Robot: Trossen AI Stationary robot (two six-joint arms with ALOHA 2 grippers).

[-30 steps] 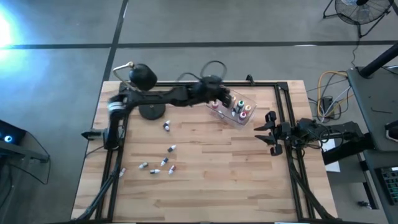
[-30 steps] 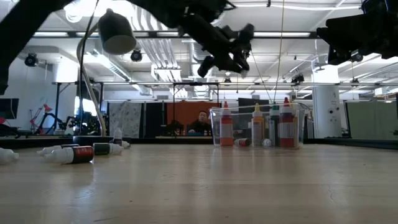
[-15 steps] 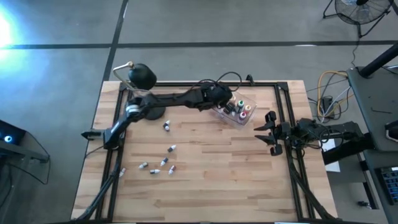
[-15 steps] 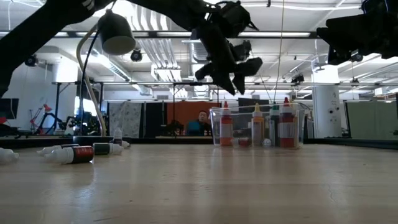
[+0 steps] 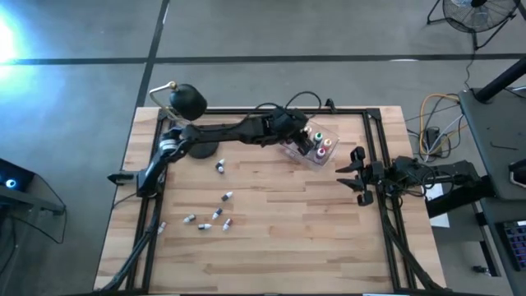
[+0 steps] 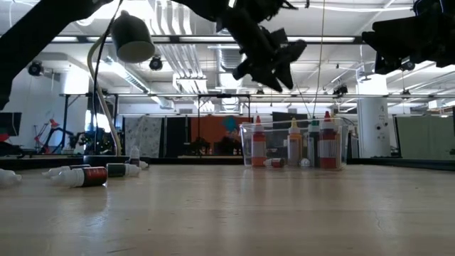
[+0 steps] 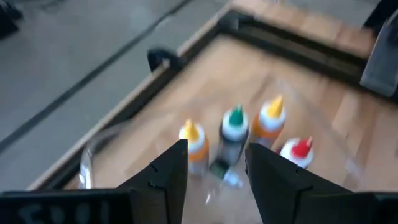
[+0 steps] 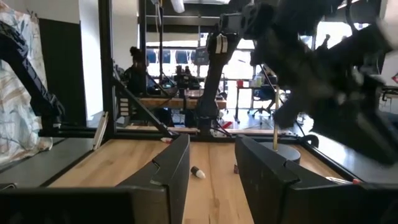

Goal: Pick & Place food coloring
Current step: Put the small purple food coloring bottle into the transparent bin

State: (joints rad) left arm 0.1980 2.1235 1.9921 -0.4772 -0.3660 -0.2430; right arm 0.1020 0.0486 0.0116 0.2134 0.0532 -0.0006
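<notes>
Since a second ago, the left gripper [image 5: 302, 136] has spread its fingers, empty, above the clear tub [image 5: 289, 148] at upper centre, where upright food coloring bottles [image 6: 291, 144] stand. More bottles [image 5: 215, 214] lie lower left. At right, the right gripper [image 5: 355, 174] waits, fingers parted.

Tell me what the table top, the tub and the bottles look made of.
Table top: wood, likely butcher block, showing pale jointed strips with a matte finish. Tub: probably clear plastic, since the upright bottles show through its walls. Food coloring bottles: seemingly soft plastic, with opaque coloured bodies and small caps; too small to be sure.
</notes>
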